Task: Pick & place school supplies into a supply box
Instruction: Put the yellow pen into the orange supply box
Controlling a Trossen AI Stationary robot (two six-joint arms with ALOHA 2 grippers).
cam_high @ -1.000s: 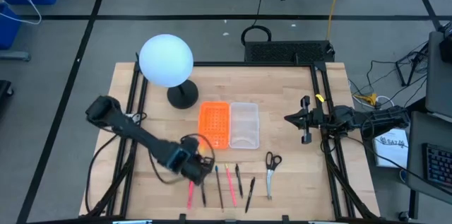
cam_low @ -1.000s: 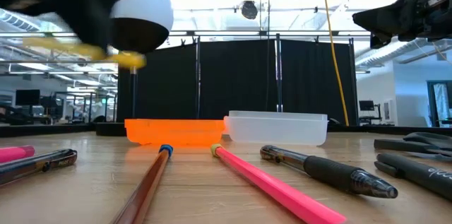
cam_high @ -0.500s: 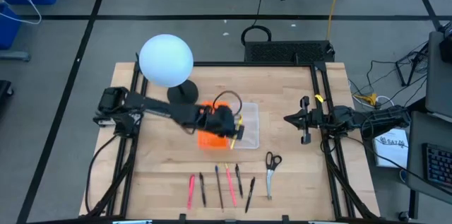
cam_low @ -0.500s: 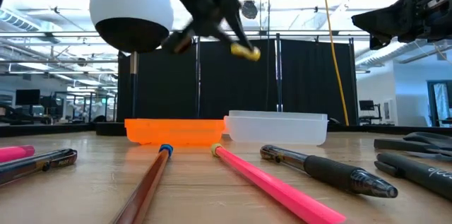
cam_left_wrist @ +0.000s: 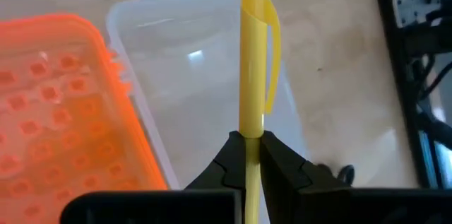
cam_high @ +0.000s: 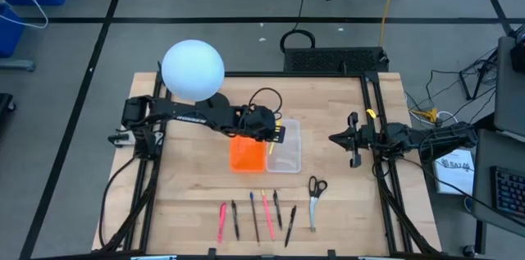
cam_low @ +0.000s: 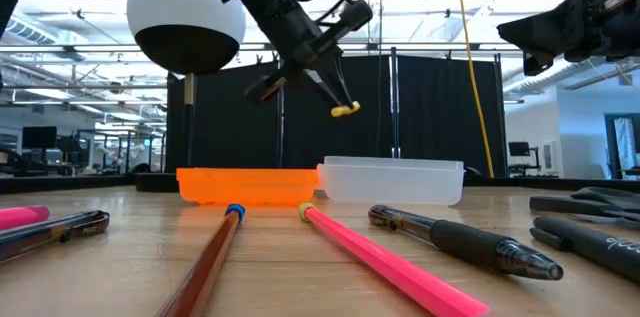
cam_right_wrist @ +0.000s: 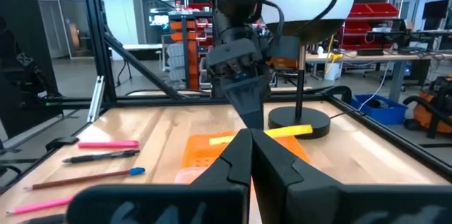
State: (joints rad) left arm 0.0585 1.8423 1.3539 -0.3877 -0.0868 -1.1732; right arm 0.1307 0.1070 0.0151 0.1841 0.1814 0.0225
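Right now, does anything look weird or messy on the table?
Nothing stands out. Pens and scissors lie in a tidy row near the front edge. The left hand holds a yellow pen above the clear box. The right hand waits, shut, at the side.

Six pens or pencils (cam_high: 256,219) apparently on table, one held (cam_left_wrist: 251,75), one scissors (cam_high: 316,192).

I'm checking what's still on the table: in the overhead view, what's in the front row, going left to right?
Pink pen → dark pen → brown pencil → pink pencil → two dark pens → scissors.
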